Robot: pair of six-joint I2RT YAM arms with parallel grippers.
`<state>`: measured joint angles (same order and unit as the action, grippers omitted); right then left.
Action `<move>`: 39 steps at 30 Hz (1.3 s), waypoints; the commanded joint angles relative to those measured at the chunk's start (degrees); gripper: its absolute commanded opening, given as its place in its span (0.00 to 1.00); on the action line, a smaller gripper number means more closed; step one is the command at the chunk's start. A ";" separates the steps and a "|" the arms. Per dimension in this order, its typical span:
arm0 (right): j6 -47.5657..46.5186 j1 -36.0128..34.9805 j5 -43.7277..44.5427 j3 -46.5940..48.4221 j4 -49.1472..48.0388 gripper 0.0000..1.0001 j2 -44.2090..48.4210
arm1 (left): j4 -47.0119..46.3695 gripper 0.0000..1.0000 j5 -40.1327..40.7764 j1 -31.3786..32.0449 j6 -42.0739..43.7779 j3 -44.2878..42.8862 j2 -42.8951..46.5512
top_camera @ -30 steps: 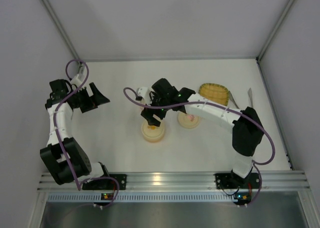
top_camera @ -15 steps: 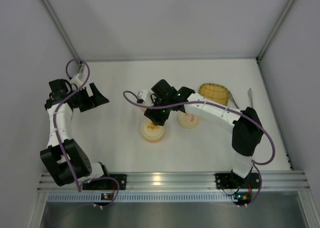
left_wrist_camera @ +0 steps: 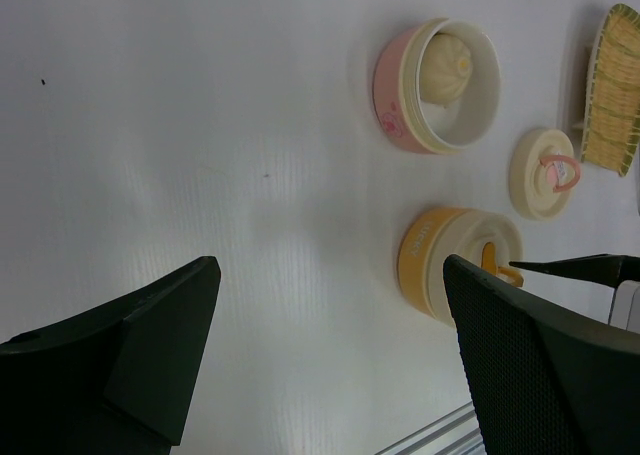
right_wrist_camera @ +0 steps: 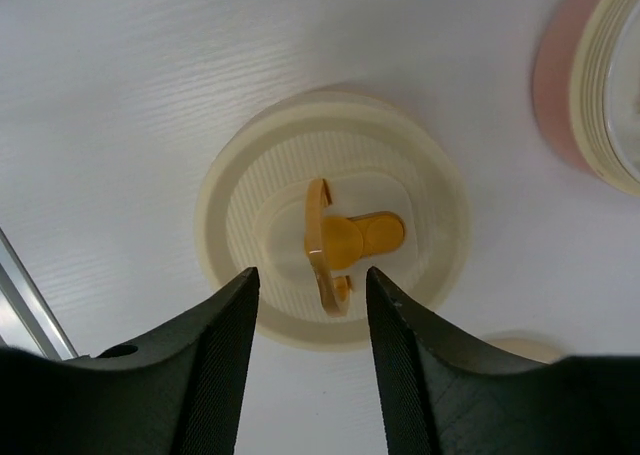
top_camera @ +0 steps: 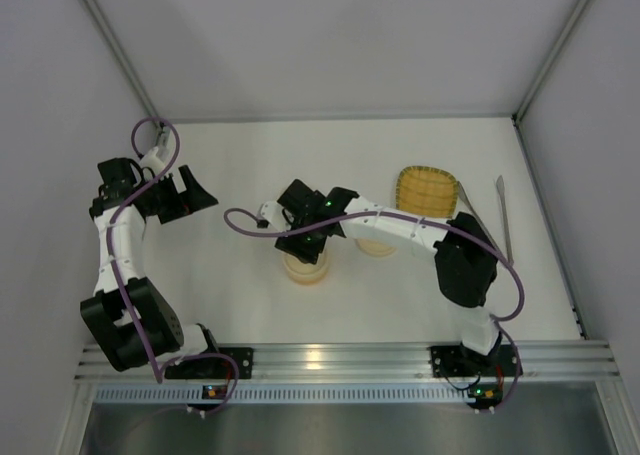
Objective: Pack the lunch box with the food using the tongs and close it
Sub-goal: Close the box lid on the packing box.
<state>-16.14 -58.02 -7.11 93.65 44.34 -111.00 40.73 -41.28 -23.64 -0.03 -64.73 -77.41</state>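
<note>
The right tool (right_wrist_camera: 308, 285) hangs part-open just over the orange-handled lid (right_wrist_camera: 333, 220), lined up on its handle and grasping nothing. That lid sits on the orange box (left_wrist_camera: 430, 260), so I cannot see what lies inside. Near the orange box stands the pink box (left_wrist_camera: 395, 95), uncovered, with the one pale bun (left_wrist_camera: 447, 67) in it. The pink-handled lid (left_wrist_camera: 543, 173) lies on the tabletop (top_camera: 230, 275) beside the orange box. The tongs (top_camera: 504, 220) lie well to the orange box's right, beyond the yellow tray (top_camera: 428, 193), with nothing touching them. The left tool (left_wrist_camera: 330, 275) hangs wide open and empty, well to the orange box's left.

I judge the packing done but the closing unfinished: no orange chunks show, the tongs are not in hand, and the pink box is unclosed. Counted, there are two tools, two boxes, two lids, one bun, one tray and one pair of tongs.
</note>
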 commanded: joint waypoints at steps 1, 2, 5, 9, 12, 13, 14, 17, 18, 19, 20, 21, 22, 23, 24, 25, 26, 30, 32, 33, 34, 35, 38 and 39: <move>1.90 -0.69 2.81 4.96 4.08 0.45 -2.28 | -1.53 0.98 -0.82 -0.44 0.65 -1.37 1.38; 2.25 -0.78 2.98 5.92 4.44 0.44 -2.64 | -1.71 0.98 -0.74 -0.44 0.56 -1.28 1.38; 3.48 -0.69 3.16 6.99 5.58 0.37 -3.61 | -2.06 0.98 -0.82 -0.44 0.56 -0.84 1.29; 4.54 -0.69 3.07 7.16 6.11 0.19 -4.22 | -2.32 0.98 -0.73 -0.44 0.56 -0.40 1.56; 5.33 -0.69 1.76 7.25 6.55 0.06 -4.22 | -2.23 0.98 -0.65 -0.44 0.74 -0.05 1.64; 5.85 -0.69 1.32 7.43 6.73 0.00 -4.22 | -2.32 0.98 -0.65 -0.44 0.74 0.13 1.64; 6.03 -0.69 0.97 7.60 6.90 0.00 -4.22 | -2.41 0.98 -0.65 -0.44 0.74 0.22 1.47; 7.00 -0.69 -0.26 7.87 6.90 0.00 -4.22 | -2.41 0.98 -0.65 -0.53 0.56 0.39 1.56; 7.26 -0.69 -0.36 7.87 6.99 0.00 -4.14 | -2.41 0.98 -0.65 -0.44 0.65 0.39 1.47; 7.70 -0.78 -0.44 7.87 6.99 0.00 -4.14 | -2.50 0.98 -0.65 -0.44 0.56 0.39 1.47; 8.05 -0.69 -0.53 7.95 6.99 0.00 -4.22 | -2.50 0.98 -0.56 -0.44 0.56 0.48 1.47; 8.06 -0.69 -1.23 8.13 7.43 0.08 -4.49 | -2.50 0.98 -0.56 -0.44 0.65 0.48 1.47; 8.06 -0.69 -1.67 8.31 7.69 0.27 -4.66 | -2.41 0.98 -0.56 -0.44 0.74 0.48 1.47; 7.97 -0.78 -1.94 8.22 7.78 0.42 -4.58 | -2.41 0.98 -0.47 -0.44 0.65 0.39 1.47; 7.53 -0.69 -2.37 8.05 7.78 0.68 -4.05 | -2.41 0.98 -0.47 -0.44 0.74 0.39 1.47; 7.35 -0.69 -2.46 7.96 7.43 0.78 -3.61 | -2.41 0.98 -0.30 -0.44 0.91 0.39 1.56; 7.27 -0.52 -2.47 7.78 7.34 0.85 -3.26 | -2.32 0.98 -0.30 -0.44 1.00 0.39 1.47; 4.99 0.54 -4.04 8.22 7.43 0.94 -0.63 | -2.15 0.98 -0.38 -0.44 1.09 0.48 1.47; 2.27 0.80 -4.57 7.35 6.82 0.94 0.69 | -2.23 0.99 -0.73 -0.44 1.53 0.39 1.47; -0.62 0.72 -4.23 6.56 6.12 0.94 2.61 | -2.06 0.98 -1.26 -0.44 1.79 0.39 1.64; -2.56 0.71 -4.14 5.85 5.42 0.94 3.68 | -2.15 0.98 -1.70 -0.44 2.66 0.31 1.73; -4.49 0.89 -4.40 4.37 4.37 0.93 4.64 | -1.89 0.98 -2.22 -0.44 3.37 0.13 1.99; -10.56 1.85 -6.49 1.29 2.43 0.93 8.42 | -0.65 0.98 -3.02 -0.44 5.65 0.04 2.52; -13.01 2.03 -7.47 0.23 0.59 0.93 10.43 | -0.48 0.98 -2.93 -0.44 6.09 0.13 2.87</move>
<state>-20.56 -57.17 -11.09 95.50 49.01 -107.70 40.75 -41.85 -23.66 2.83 -64.71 -77.30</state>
